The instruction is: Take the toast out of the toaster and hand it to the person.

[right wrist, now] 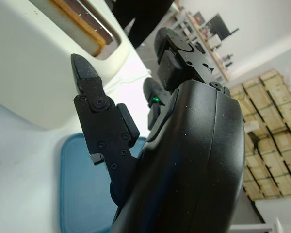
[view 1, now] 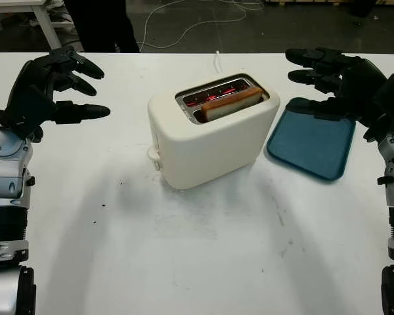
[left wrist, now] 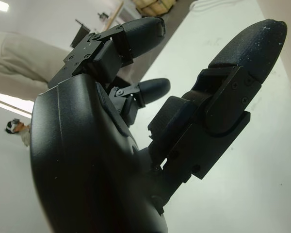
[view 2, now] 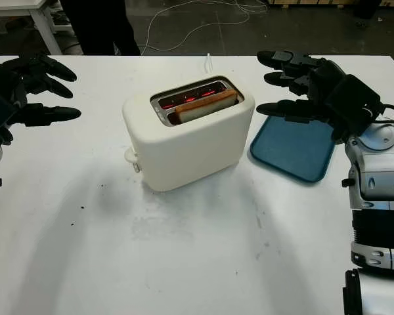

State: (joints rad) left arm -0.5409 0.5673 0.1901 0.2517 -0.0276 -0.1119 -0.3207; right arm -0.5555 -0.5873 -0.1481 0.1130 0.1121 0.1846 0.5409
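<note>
Tabletop: toast (view 1: 231, 103) (in toaster (view 1: 210, 131)) between hands.

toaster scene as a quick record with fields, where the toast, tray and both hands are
toaster: cream plastic two-slot toaster, mid-table, slots glowing red
toast: one browned slice of toast standing in the near slot, top edge showing
tray: blue plastic tray on the table, right of the toaster
left hand: black three-finger left hand, open, raised left of the toaster
right hand: black three-finger right hand, open, above the tray
person: dark legs behind the table
</note>
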